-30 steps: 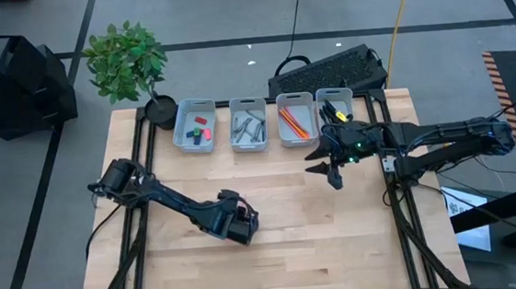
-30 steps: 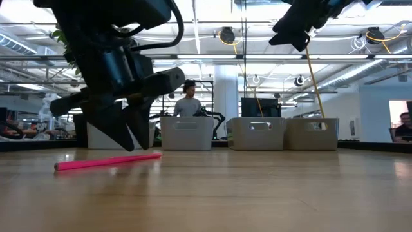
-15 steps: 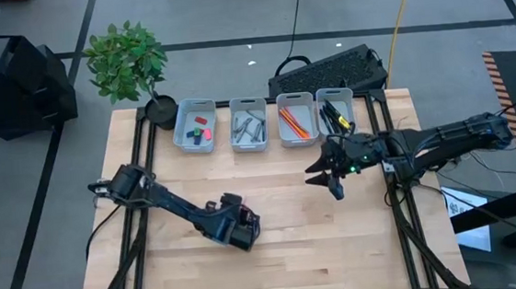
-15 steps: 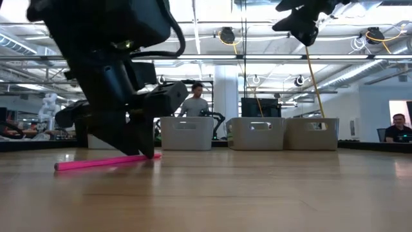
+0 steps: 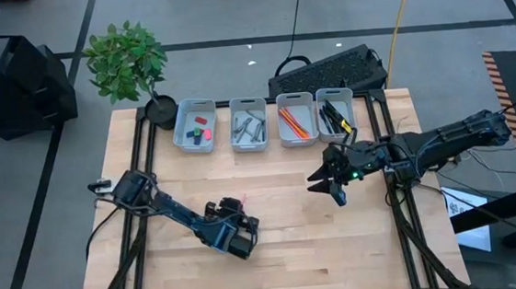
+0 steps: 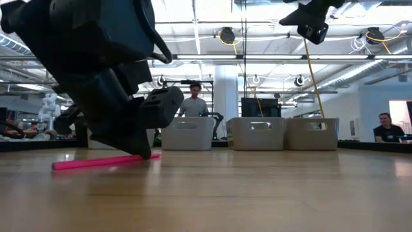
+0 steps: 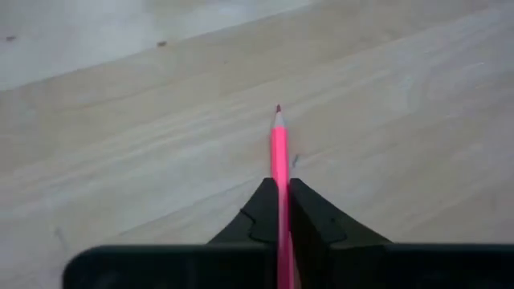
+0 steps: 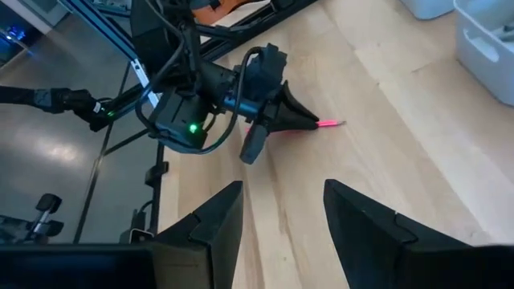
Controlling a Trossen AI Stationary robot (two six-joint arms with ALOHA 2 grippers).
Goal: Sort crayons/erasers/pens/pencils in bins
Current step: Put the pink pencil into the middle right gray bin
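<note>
the left gripper is down at the table, its two fingers drawn narrow around a pink pencil that lies flat on the wood. the pencil runs between the fingers with its sharpened tip pointing away from the wrist. from the wrist view the pads look to be touching the shaft, though full clamping cannot be confirmed.

procedure for the step in hand: confirm both pads bear on the shaft, then lift straight up so the tip does not drag. keep the pencil level during transfer. carry it toward the bins at the far edge of the table; the bin holding long orange sticks appears the matching one.

the right gripper hangs partly open above the table, well apart from the pencil.
</note>
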